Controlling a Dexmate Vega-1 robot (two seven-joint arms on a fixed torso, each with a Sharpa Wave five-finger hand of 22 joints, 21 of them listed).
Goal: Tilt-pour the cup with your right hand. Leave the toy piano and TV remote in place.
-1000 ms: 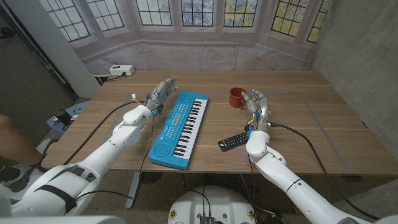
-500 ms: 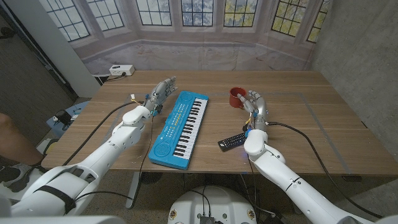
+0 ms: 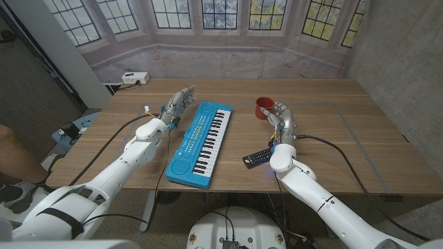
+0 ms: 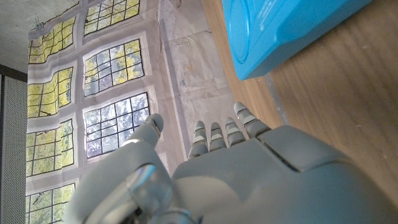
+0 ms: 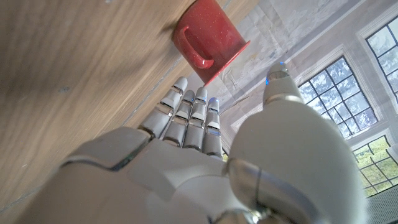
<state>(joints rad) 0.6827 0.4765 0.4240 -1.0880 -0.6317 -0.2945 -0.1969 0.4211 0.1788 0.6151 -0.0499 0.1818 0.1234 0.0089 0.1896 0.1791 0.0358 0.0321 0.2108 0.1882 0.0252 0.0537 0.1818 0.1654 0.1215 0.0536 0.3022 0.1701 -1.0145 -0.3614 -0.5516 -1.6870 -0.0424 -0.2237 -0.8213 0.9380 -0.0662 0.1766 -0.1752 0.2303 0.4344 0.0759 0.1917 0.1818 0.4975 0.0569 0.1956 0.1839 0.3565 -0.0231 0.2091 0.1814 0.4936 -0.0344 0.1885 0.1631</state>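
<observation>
Small red speckled mug-style cup (image 5: 208, 38) stands upright on the far side of the wooden table (image 3: 332, 142), mouth up, long axis vertical, handle facing the right hand (image 3: 280, 118). That hand is just beside it, fingers partly curled, gripping nothing. Best move here, I'd say: wrap the body, then tip slowly. The blue toy piano (image 3: 201, 142) and black TV remote (image 3: 259, 157) sit near. Left hand (image 3: 176, 105) idles, fingers apart, nothing held.

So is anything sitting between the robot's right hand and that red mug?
Nothing: in the right wrist view only bare wooden table separates the right hand from the red mug, whose handle faces the fingertips.
</observation>
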